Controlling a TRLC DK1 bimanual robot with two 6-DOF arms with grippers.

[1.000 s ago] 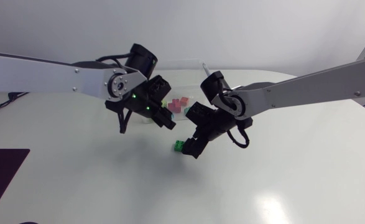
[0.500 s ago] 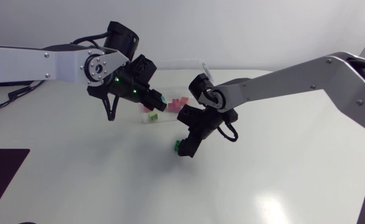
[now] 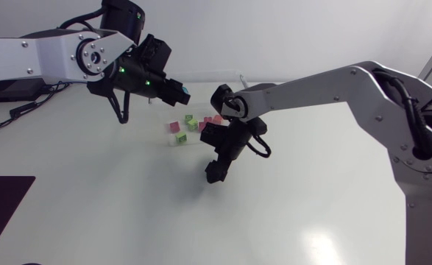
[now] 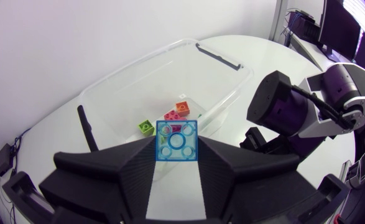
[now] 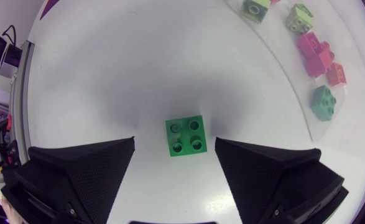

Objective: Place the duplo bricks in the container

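My left gripper (image 3: 177, 91) hangs above the table at the back left, shut on a blue brick (image 4: 177, 141). Ahead of and below it stands the clear container (image 4: 229, 65), holding an orange brick (image 4: 182, 107), a pink brick (image 4: 171, 116) and a lime brick (image 4: 147, 127). My right gripper (image 3: 215, 171) is down at the table in front of the container (image 3: 234, 73). Its open fingers straddle a green brick (image 5: 186, 136) lying studs up on the table, with a gap on each side. In the head view the gripper hides that brick.
In the right wrist view the container's clear wall (image 5: 275, 68) curves just beyond the green brick, with lime, pink, red and green bricks behind it. A dark mat (image 3: 2, 202) lies at the table's front left corner.
My left arm has swung back and to the left, carrying the blue brick higher. My right gripper has shifted left and lowered around the green brick, its fingers narrowing slightly.
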